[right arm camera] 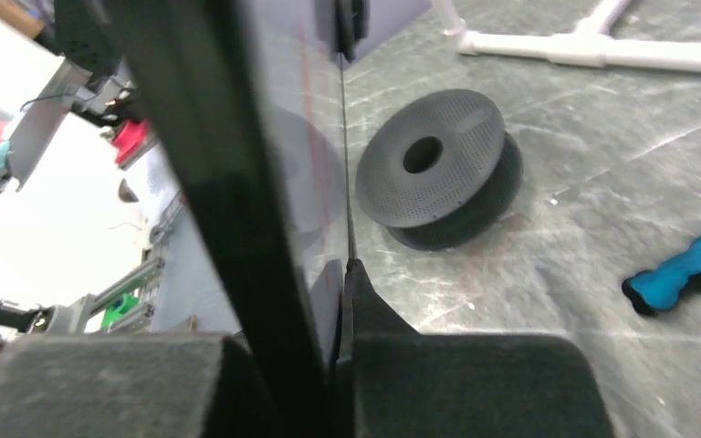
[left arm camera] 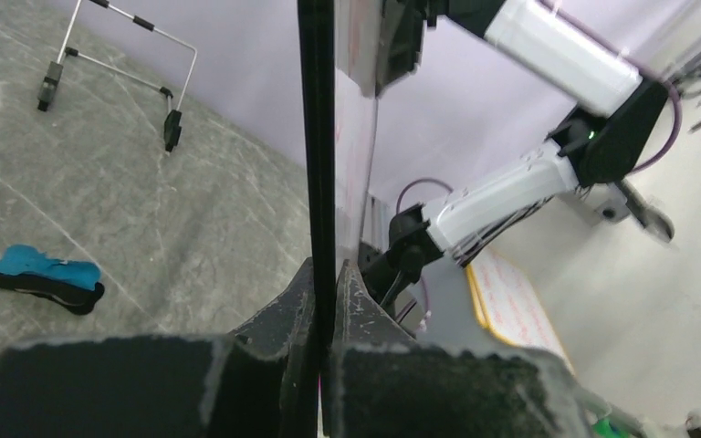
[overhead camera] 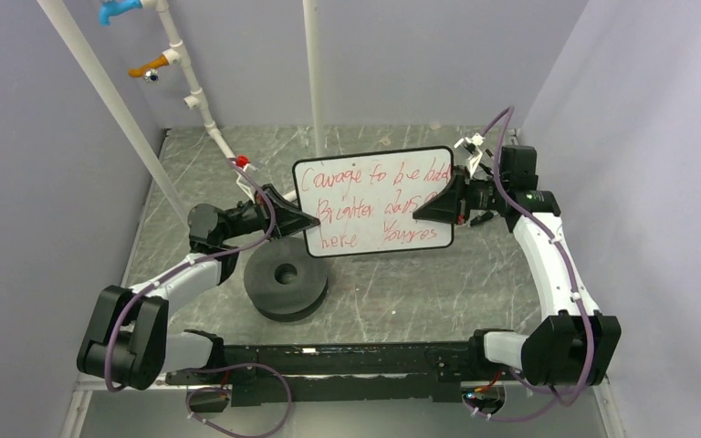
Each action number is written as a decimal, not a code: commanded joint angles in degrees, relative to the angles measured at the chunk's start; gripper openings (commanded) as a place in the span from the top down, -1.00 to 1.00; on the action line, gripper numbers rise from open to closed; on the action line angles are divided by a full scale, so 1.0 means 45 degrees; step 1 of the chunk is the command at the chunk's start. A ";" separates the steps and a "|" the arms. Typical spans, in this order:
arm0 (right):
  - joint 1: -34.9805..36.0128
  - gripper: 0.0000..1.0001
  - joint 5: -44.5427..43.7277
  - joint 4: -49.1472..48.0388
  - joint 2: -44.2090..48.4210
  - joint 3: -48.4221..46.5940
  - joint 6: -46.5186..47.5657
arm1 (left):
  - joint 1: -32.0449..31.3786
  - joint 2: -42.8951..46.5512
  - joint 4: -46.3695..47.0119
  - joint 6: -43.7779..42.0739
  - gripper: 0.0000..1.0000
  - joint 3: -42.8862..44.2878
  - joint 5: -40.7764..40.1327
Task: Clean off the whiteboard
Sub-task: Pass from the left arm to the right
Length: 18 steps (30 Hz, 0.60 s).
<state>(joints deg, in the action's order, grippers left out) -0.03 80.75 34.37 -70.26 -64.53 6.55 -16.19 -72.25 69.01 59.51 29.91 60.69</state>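
top external view gives the whole scene: the grey table [overhead camera: 392,292] and, over its middle, the whiteboard [overhead camera: 370,196] held between the two arms. its face carries three lines of red handwriting and is turned toward this camera. its long axis runs left to right, from one pincer to the other. the black spool [overhead camera: 285,278] lies flat on the table, just in front of the lower left corner of the whiteboard. the left pincer [overhead camera: 308,221] is closed on the left short edge of the whiteboard, and the right pincer [overhead camera: 420,213] is closed on the right short edge. each one has only the thickness of the whiteboard between its fingers.

the two wrist views show the whiteboard only edge-on, as a thin dark line going away from the fingers, so the writing cannot be read there. they show one thing that the top view does not: a small blue-and-black eraser [left arm camera: 46,278] lying on the table. in the right wrist view it is well apart from the black spool. the left wrist view also shows the right arm [left arm camera: 511,192] beyond the far end of the whiteboard.
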 commanded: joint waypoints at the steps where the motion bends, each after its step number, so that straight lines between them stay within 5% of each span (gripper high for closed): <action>1: 0.0562 1.00 0.1494 -0.1741 0.0778 0.0335 -0.1681 | -0.0253 -0.0055 0.1447 0.0384 1.00 0.0683 -0.1413; 8: -0.0513 1.00 0.1564 -0.1282 0.1269 0.0136 -0.1327 | 0.0562 0.0576 0.0799 0.0102 1.00 0.0365 -0.2051; 9: -0.0915 1.00 0.1664 -0.1113 0.1269 0.0063 -0.1207 | 0.0830 0.0705 0.0560 0.0137 0.84 0.0333 -0.2117; 13: -0.2355 1.00 0.1479 -0.0582 0.1274 0.0065 -0.0663 | 0.2056 0.1976 -0.2473 -0.1305 -0.35 0.0236 -0.2785; 18: -0.3592 1.00 -0.0280 0.1318 0.1080 0.0182 0.1601 | 0.1688 0.4246 -1.1285 -0.6770 -0.84 0.1847 -0.6016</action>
<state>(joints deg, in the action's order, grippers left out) -13.91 82.59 33.82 -66.00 -62.85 4.60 -6.79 -59.27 45.95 48.34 31.09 46.17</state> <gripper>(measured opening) 0.029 0.867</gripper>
